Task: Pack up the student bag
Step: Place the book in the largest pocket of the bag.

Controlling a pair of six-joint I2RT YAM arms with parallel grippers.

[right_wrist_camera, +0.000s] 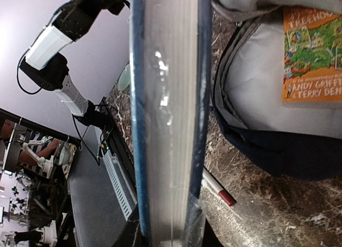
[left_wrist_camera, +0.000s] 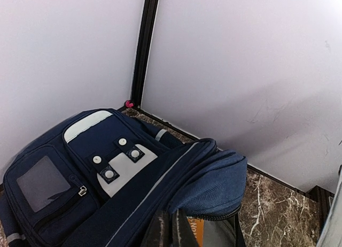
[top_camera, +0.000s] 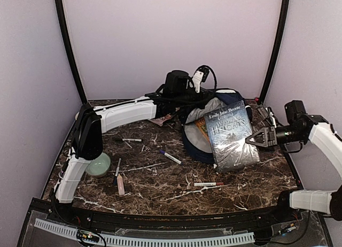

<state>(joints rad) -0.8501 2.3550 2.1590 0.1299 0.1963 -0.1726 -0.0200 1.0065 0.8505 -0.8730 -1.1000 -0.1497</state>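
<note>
Right end effector (top_camera: 255,138) grips Wuthering Heights book (top_camera: 230,134) by edge, over open student bag (left_wrist_camera: 80,167) near tabletop (top_camera: 160,188) far edge; left end effector (left_wrist_camera: 170,233) clenched on bag's top flap

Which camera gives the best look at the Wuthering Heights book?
Top external: the book shows its front cover and title. Right wrist sees only its page edge, close up; left wrist sees the student bag, not the book.

Both arms (top_camera: 125,112) have white shells (top_camera: 327,139), black joints (top_camera: 88,134) and looping black cables (top_camera: 213,73).
</note>
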